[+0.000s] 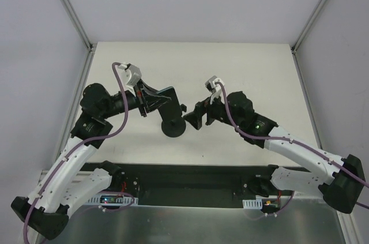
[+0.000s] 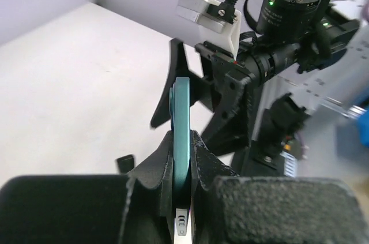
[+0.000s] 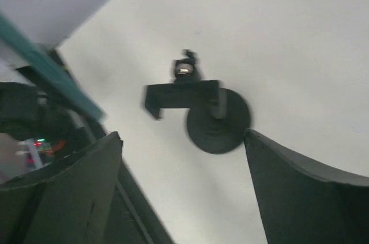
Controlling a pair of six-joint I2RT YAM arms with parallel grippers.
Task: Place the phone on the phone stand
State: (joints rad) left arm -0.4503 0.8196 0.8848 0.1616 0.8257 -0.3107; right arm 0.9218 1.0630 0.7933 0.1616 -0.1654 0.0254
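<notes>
My left gripper (image 1: 155, 101) is shut on the phone (image 1: 167, 94) and holds it in the air, above and just left of the phone stand (image 1: 173, 127). In the left wrist view the phone (image 2: 182, 111) shows edge-on with a teal rim, pinched between the two pads (image 2: 210, 160). The stand has a round black disc base (image 3: 219, 124) on the table and a cradle (image 3: 181, 95) on its neck; the cradle holds nothing. My right gripper (image 1: 196, 116) is open and empty, just right of the stand. In the right wrist view its fingers (image 3: 302, 189) spread wide below the disc.
The white table (image 1: 242, 77) is bounded by metal frame posts (image 1: 81, 30) at the back corners and pale walls. A black strip (image 1: 190, 177) with the arm bases runs along the near edge. The two grippers are close together over the table's middle.
</notes>
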